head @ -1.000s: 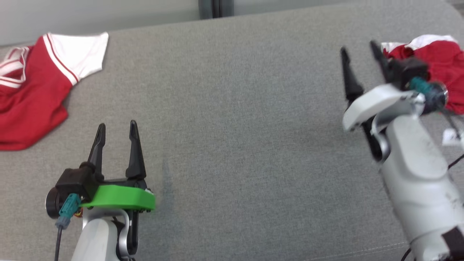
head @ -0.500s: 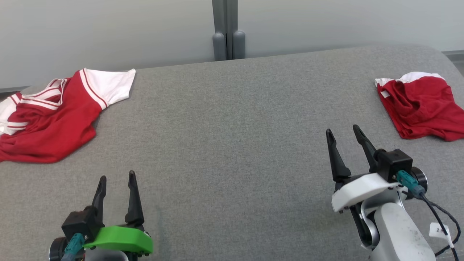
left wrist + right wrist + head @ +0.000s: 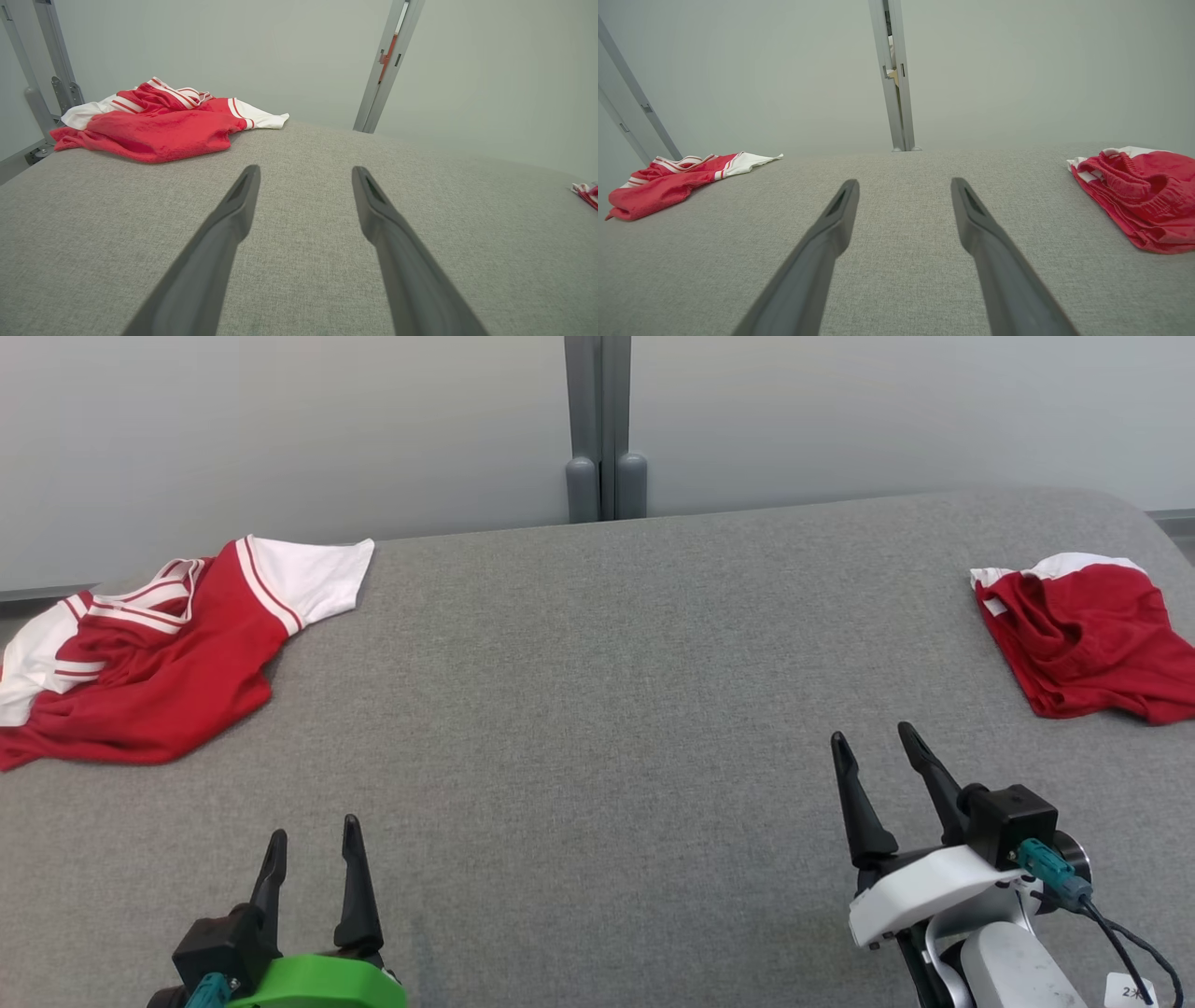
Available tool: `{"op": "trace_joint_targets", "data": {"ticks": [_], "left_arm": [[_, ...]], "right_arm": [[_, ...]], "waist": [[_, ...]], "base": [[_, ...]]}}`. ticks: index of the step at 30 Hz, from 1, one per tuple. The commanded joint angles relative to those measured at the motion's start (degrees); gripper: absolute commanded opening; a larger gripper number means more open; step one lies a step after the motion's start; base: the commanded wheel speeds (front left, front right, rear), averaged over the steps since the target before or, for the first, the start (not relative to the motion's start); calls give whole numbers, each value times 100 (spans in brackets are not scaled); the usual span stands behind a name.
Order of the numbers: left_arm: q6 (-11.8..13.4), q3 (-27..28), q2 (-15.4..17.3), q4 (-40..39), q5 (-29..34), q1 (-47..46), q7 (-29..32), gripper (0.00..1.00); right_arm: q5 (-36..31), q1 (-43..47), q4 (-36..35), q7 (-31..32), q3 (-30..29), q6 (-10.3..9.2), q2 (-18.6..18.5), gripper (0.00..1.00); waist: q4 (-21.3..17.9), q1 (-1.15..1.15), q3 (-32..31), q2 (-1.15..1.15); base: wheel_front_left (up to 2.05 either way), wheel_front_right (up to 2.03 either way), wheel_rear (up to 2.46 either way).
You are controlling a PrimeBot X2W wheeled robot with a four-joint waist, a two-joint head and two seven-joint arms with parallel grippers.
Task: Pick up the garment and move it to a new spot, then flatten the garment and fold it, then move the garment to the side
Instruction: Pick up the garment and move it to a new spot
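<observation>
Nearest, at the front edge of the bench (image 3: 597, 728), the left claw (image 3: 314, 829) is seen with its fingers apart and nothing between them. The right claw (image 3: 871, 735) is likewise spread and empty, over bare grey cloth. Further out, red shorts (image 3: 1088, 644) are lying bunched at the right edge. At the far left corner a red and white shirt (image 3: 159, 663), taken as the garment to be handled, is lying rumpled, one white sleeve (image 3: 313, 574) pointing inward. Soft, light, limp handling is to be expected: sagging and trailing when lifted. A pinch at a shoulder or hem edge is judged best, not the loose middle.
</observation>
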Motion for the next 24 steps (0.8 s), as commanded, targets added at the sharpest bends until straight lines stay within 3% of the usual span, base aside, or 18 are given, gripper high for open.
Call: {"op": "trace_joint_targets", "data": {"ticks": [1,17,24], "left_arm": [[21,6,3,-25,-61,88,-3,100],[-25,-74,-1,-26,-68,112,-3,100],[2,-98,2,-29,-64,84,-3,100]], "right_arm": [[-4,78,-28,10,5,-8,-7,100],[-62,177,-47,96,18,-8,-6,100],[-85,224,-107,136,22,-8,-6,100]], "waist": [[-14,0,-9,0],[77,0,-56,0],[546,0,-54,0]], "base": [[0,0,0],[0,0,0],[0,0,0]]}}
